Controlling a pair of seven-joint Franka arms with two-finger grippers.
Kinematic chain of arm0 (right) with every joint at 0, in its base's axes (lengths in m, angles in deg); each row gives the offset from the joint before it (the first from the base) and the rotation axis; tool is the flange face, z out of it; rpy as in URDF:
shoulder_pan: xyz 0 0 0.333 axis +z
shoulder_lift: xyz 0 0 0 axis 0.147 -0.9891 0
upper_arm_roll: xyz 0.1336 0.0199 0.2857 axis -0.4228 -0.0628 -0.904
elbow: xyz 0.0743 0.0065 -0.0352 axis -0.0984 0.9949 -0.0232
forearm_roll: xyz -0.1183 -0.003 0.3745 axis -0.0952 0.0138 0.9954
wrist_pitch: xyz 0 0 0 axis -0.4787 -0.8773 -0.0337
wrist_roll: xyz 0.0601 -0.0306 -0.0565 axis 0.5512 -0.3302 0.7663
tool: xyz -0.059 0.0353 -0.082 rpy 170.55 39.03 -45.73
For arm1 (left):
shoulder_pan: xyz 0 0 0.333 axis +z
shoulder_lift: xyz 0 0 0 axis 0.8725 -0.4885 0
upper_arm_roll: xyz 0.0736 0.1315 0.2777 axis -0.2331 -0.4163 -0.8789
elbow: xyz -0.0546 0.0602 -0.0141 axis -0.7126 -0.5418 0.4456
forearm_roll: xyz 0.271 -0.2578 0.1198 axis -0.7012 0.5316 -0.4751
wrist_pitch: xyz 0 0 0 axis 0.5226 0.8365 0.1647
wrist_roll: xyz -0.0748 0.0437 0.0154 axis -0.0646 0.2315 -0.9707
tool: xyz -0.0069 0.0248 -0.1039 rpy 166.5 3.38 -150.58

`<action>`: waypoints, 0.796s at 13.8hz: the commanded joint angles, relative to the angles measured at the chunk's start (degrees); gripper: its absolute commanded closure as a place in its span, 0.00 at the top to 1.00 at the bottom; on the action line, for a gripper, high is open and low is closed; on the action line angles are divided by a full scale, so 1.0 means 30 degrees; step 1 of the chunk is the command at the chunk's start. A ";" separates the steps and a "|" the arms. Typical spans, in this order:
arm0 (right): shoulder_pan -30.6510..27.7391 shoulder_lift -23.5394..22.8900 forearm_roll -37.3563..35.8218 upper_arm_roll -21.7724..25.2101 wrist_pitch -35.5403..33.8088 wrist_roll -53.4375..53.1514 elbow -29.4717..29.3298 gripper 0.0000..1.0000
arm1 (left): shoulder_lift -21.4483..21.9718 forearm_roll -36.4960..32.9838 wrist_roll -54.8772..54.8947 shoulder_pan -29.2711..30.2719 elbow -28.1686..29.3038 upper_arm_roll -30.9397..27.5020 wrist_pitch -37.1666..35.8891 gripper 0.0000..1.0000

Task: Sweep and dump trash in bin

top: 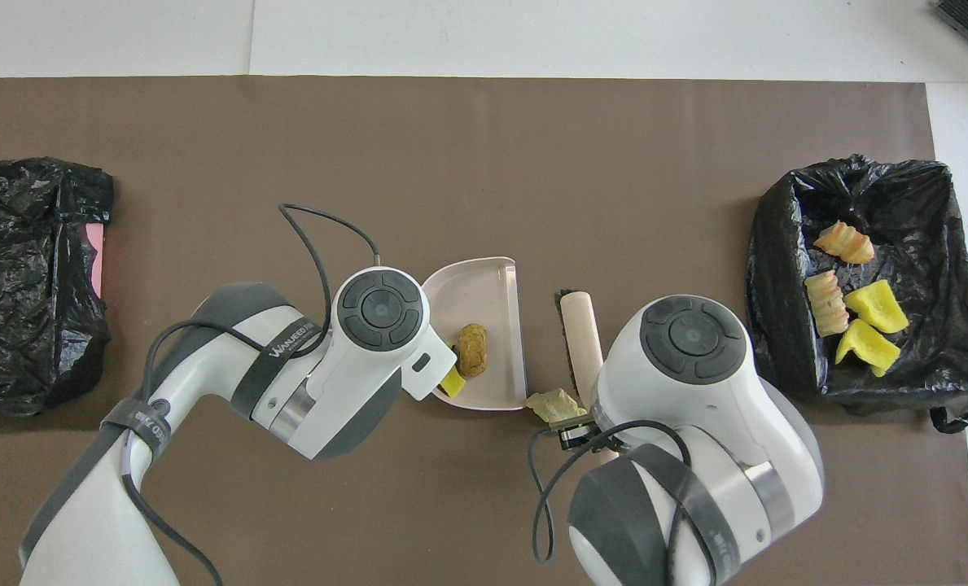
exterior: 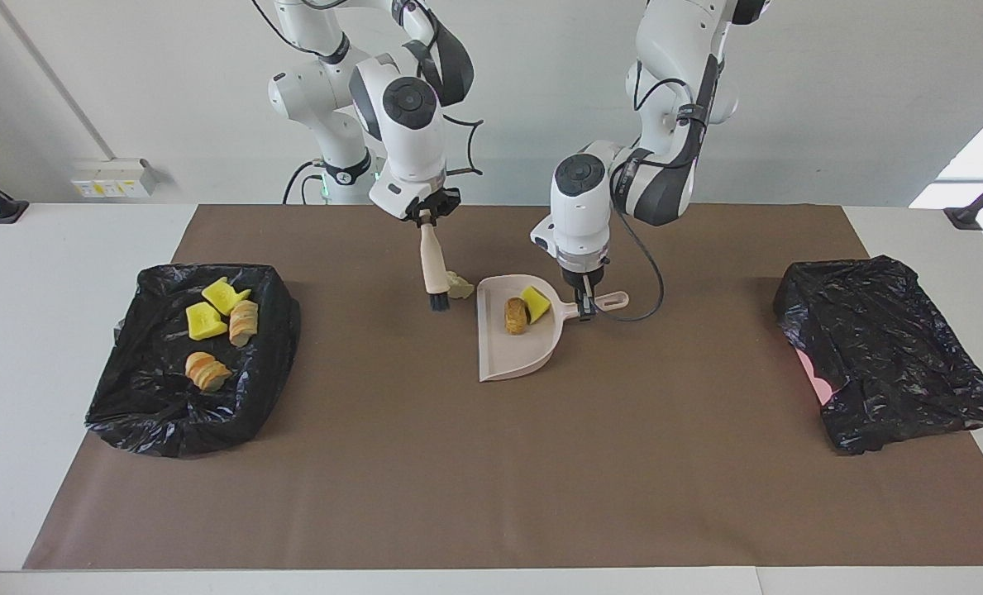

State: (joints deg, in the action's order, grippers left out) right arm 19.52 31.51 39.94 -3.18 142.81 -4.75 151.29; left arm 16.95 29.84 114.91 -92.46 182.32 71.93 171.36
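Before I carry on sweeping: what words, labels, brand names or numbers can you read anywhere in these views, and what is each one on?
"WANJEED FR...": band around the left arm, overhead view; cut off there, spelling unsure.
Band on the right arm: lettering unreadable.
Yellow stickers on the wall socket box: too small to read.
Nothing else bears text.

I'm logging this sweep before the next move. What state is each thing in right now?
Left gripper: shut on the dustpan's handle.
Right gripper: shut on the brush, raised.
Brush: hangs bristles down, off the dustpan.
Dustpan: on the mat, holding a brown lump and a yellow chunk.
Pale lump: loose on the mat, beside the dustpan.
Open bin: holds four pieces.
Other bin: covered by its black bag.
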 commanded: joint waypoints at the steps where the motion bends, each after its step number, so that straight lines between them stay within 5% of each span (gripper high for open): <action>1: -0.1586 0.1237 -0.0202 -0.0149 0.0129 -0.0162 0.1988 0.00 | 0.1296 -0.0748 0.0414 -0.0123 0.1601 0.0075 -0.0192 0.00; 6: -0.1240 0.1741 0.0353 -0.0266 0.2610 -0.2060 0.5186 0.00 | 0.2119 -0.0925 0.0150 -0.0533 0.3273 0.0162 0.0833 0.00; 11: 0.0050 0.0191 0.2607 -0.0237 0.4930 -0.2857 0.5570 0.00 | 0.2647 -0.0866 -0.1256 -0.0593 0.4330 0.0221 0.1302 0.00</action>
State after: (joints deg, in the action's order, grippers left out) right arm 19.38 33.27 45.66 -3.71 155.19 -12.47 167.54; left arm 22.61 28.45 112.60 -93.44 191.74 72.96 174.07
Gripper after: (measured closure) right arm 0.740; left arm 0.687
